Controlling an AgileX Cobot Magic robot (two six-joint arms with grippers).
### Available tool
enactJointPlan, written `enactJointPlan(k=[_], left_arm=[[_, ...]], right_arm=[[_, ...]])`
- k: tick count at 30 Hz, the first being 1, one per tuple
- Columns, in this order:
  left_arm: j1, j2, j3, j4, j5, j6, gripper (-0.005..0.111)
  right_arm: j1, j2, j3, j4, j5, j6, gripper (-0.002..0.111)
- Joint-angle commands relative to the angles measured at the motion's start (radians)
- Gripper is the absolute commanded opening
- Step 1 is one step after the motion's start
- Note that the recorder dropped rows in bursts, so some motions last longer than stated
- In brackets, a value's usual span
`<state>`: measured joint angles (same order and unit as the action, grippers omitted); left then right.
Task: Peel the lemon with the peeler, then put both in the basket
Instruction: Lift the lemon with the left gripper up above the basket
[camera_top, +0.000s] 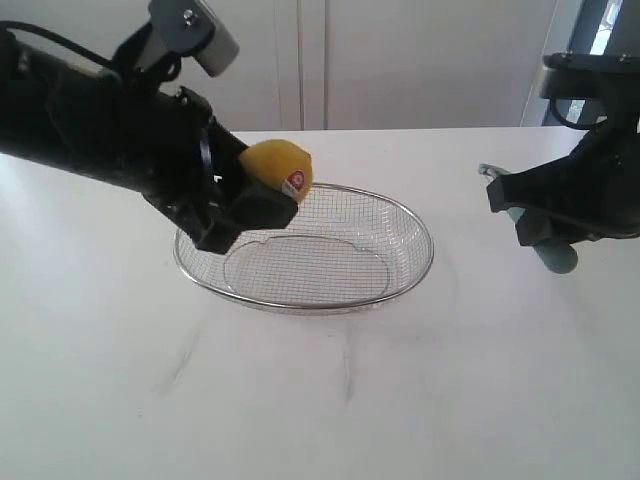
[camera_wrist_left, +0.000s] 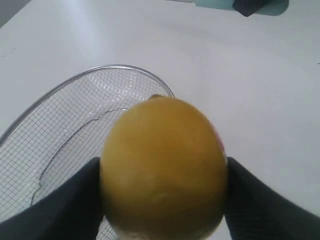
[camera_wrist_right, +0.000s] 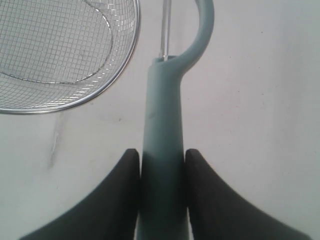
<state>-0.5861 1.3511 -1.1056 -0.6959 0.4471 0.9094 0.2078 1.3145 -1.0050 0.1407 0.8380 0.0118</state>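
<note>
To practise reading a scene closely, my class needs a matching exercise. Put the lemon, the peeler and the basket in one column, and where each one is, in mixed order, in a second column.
Things:
1. lemon
2. peeler
3. basket

Places:
A. standing on the table, nothing in it
B. clamped in the left gripper, well above the basket
C. clamped by its handle in the right gripper, off to the side of the basket

Pairs: 1-B, 2-C, 3-A
</note>
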Motion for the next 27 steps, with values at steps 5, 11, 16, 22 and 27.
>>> enactJointPlan(k=[5,11,16,22,27], left_arm=[[0.132,-0.016,-0.024,-0.255,0.166,0.228,0.000],[0.215,-0.014,-0.024,-0.438,0.263,0.402,0.000],[0.257,-0.005,-0.024,-0.522,0.392,0.538,0.000],[0.264,0.023,-0.024,-0.586,0.470,0.697,0.000],[0.264,0.030,-0.024,-0.598,0.470,0.747,0.000]], right_arm=[[-0.008,-0.008,0.002,0.001,-0.008,-0.012,0.000],[-0.008,-0.008,0.002,0.001,-0.008,-0.012,0.000],[-0.008,-0.008,0.002,0.003,-0.008,-0.012,0.000],[-0.008,-0.008,0.002,0.005,-0.005,-0.012,0.000],[-0.008,-0.008,0.002,0.049,-0.003,-0.012,0.000]])
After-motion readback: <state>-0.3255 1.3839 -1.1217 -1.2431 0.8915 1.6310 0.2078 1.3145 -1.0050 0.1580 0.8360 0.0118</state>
